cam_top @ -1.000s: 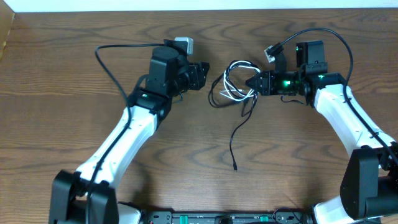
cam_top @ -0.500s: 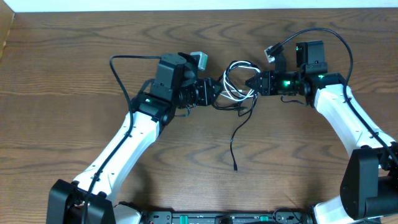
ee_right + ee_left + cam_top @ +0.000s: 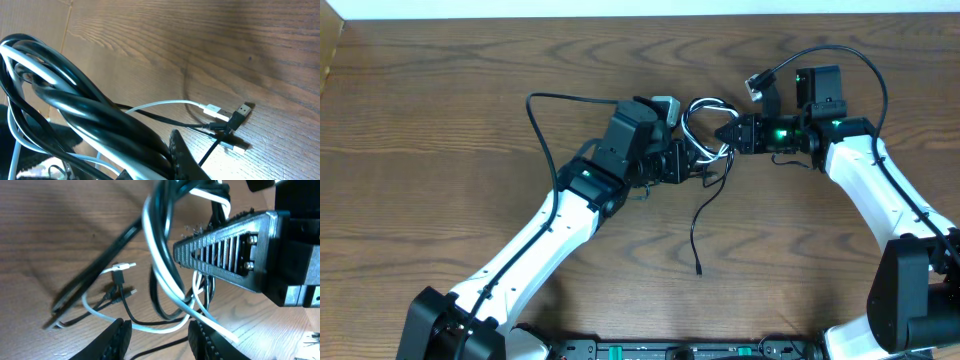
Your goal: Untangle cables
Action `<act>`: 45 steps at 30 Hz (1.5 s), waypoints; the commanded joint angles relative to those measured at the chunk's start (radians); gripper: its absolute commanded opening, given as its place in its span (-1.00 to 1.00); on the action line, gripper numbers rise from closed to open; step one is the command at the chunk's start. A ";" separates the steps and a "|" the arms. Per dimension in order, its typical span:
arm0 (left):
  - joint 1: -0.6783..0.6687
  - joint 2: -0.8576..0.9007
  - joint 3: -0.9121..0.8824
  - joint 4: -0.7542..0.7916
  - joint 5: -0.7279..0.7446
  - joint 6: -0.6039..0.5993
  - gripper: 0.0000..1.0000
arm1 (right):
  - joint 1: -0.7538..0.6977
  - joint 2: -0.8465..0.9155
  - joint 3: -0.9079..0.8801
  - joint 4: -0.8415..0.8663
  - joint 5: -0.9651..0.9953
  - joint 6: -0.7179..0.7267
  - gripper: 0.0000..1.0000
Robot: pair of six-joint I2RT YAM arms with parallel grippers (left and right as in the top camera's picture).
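Note:
The cables, one black and one white, hang as a looped tangle point(image 3: 705, 135) above the table's far middle, with a black tail point(image 3: 698, 225) trailing toward the front. My right gripper point(image 3: 725, 133) is shut on the tangle's right side. In the right wrist view, thick black loops point(image 3: 100, 115) and a white strand point(image 3: 165, 104) run into the right gripper point(image 3: 155, 167), and small plug ends point(image 3: 239, 114) rest on the wood. My left gripper point(image 3: 692, 162) is at the tangle's left side. Its jaws point(image 3: 160, 340) stand open around a white strand point(image 3: 160, 275) and black loops point(image 3: 100, 255).
A cardboard box edge point(image 3: 328, 50) shows at the far left corner. A white strip point(image 3: 620, 8) borders the table's far edge. The left arm's own thick black wire point(image 3: 545, 110) arcs above the table. A black equipment bar point(image 3: 670, 350) lies along the front edge.
My left arm has swung right, from well left of the tangle up to it, and its jaws have narrowed. The right arm and the tangle have stayed put.

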 commanded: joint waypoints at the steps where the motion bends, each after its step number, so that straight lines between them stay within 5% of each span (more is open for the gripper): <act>1: -0.015 0.001 0.004 -0.041 -0.032 -0.009 -0.24 | 0.000 -0.003 0.001 -0.001 -0.032 0.003 -0.98; 5: -0.016 0.001 0.004 -0.167 -0.053 -0.010 -0.35 | 0.000 -0.003 0.001 -0.002 -0.032 0.003 -0.98; 9: -0.016 -0.002 0.004 -0.235 -0.063 -0.067 -0.25 | 0.000 -0.003 0.001 -0.003 -0.032 0.003 -0.98; 16: -0.016 -0.037 0.006 -0.032 -0.063 -0.095 0.00 | 0.000 -0.003 0.001 -0.005 -0.022 0.003 -0.98; 31: -0.081 -0.066 0.006 -0.077 -0.039 -0.125 -0.20 | 0.000 -0.003 0.001 -0.004 -0.021 0.003 -0.98; 39: -0.082 -0.199 0.005 -0.137 -0.313 -0.126 -0.07 | 0.000 -0.003 0.001 -0.004 -0.022 0.003 -0.98; 45: -0.085 -0.075 0.005 -0.099 -0.315 -0.148 -0.06 | 0.000 -0.003 0.001 -0.005 -0.022 0.003 -0.98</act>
